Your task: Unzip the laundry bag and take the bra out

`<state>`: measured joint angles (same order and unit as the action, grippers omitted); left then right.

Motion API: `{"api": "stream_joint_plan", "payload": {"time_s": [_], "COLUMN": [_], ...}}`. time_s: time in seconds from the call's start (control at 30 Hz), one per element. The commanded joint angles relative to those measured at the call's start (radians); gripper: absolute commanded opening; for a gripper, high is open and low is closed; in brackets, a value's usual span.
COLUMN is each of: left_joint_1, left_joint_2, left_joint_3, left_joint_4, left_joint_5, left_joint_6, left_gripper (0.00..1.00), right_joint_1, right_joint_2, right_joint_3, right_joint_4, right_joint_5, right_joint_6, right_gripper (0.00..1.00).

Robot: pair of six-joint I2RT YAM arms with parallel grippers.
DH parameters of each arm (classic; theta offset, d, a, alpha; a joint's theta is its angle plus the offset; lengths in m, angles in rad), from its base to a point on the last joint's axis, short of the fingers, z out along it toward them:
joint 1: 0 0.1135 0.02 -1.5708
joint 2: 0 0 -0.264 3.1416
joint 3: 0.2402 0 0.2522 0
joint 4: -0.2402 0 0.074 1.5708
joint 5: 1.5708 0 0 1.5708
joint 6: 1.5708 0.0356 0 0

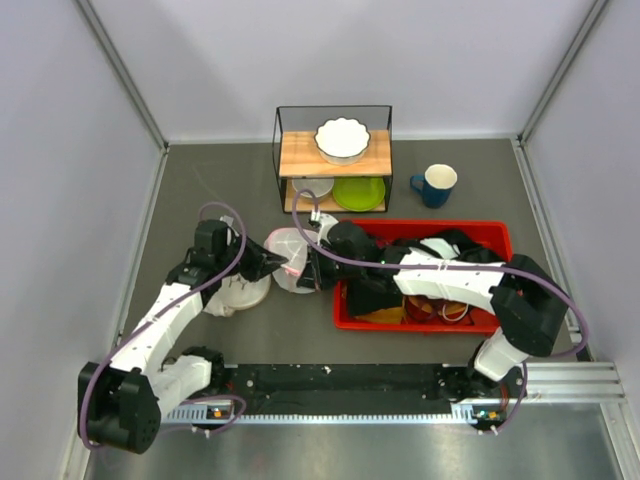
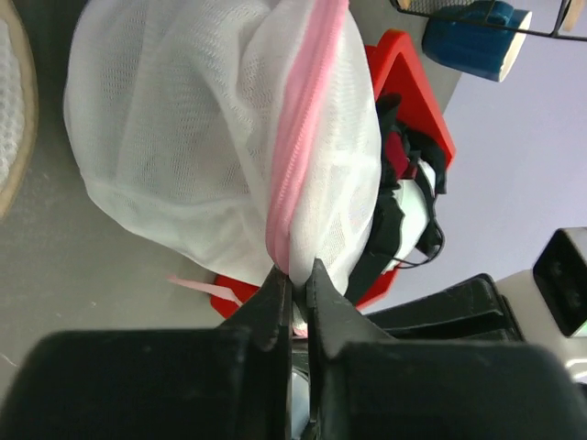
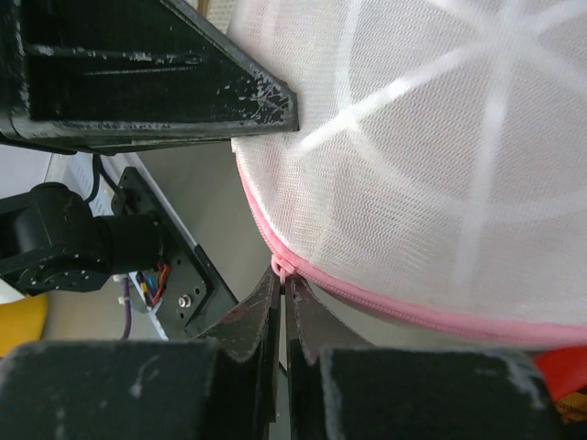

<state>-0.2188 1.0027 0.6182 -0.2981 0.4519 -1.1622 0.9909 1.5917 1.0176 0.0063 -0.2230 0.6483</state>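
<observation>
While my left claw (image 2: 298, 280) pinches the pink zipper band (image 2: 298, 137) and my right claw (image 3: 282, 280) is clenched on the same band (image 3: 278, 267), the laundry bag (image 1: 292, 258), held between them beside the red bin (image 1: 430, 224), looks like light, limp mesh, best gripped by that firmer band.

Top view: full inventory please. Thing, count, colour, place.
bag: 1, white mesh with pink zip, table centre-left
pad: 1, cream, left of bag, partly under left arm
bin: 1, red, right of bag
clothes: pile, mostly dark, in bin
rack: 1, black wire with wood shelf, rear
bowl: 1, white, top shelf
plate: 1, green, lower shelf
dish: 1, pale, lower shelf, left of plate
mug: 1, blue, right of rack
table: 1, grey
left tool: 1, black, shut on bag's zip
right tool: 1, black, shut on bag's zip
</observation>
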Motion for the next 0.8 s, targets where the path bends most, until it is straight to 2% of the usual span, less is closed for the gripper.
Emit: {"api": "stream_joint_plan", "payload": {"time_s": [0.0, 0.13, 0.23, 0.33, 0.57, 0.6, 0.63, 0.67, 0.7, 0.77], "left_joint_1": [-0.001, 0.018, 0.022, 0.03, 0.03, 0.03, 0.03, 0.03, 0.03, 0.03], "left_joint_2": [-0.007, -0.01, -0.015, 0.025, 0.23, 0.284, 0.303, 0.315, 0.301, 0.246], "left_joint_3": [0.067, 0.144, 0.161, 0.184, 0.288, 0.328, 0.353, 0.371, 0.388, 0.358], "left_joint_4": [0.016, -0.093, -0.076, -0.044, -0.03, -0.071, -0.096, -0.111, -0.128, -0.136], "left_joint_5": [-0.036, -0.056, -0.076, -0.088, -0.082, -0.076, -0.073, -0.07, -0.07, -0.079], "left_joint_6": [0.045, 0.152, 0.167, 0.191, 0.269, 0.28, 0.298, 0.309, 0.312, 0.303], "left_gripper": [0.0, 0.0, 0.0, 0.0, 0.0, 0.06, 0.19, 0.21, 0.25, 0.44], "right_joint_1": [-0.006, -0.116, -0.143, -0.141, -0.023, -0.011, -0.009, -0.009, -0.009, -0.011], "right_joint_2": [-0.068, -0.108, -0.128, -0.137, -0.096, -0.085, -0.063, -0.053, -0.049, -0.036], "right_joint_3": [0.01, -0.072, -0.119, -0.106, -0.015, -0.002, 0.01, 0.027, 0.033, 0.045], "right_joint_4": [0.003, -0.005, 0.001, -0.005, -0.005, -0.005, -0.005, -0.005, -0.005, -0.005], "right_joint_5": [0.051, 0.033, 0.016, -0.022, -0.038, -0.044, -0.045, -0.045, -0.039, -0.03], "right_joint_6": [-0.007, 0.024, 0.011, 0.017, 0.024, 0.027, 0.031, 0.036, 0.037, 0.042], "right_gripper": [0.0, 0.0, 0.0, 0.0, 0.0, 0.0, 0.0, 0.0, 0.0, 0.0]}}
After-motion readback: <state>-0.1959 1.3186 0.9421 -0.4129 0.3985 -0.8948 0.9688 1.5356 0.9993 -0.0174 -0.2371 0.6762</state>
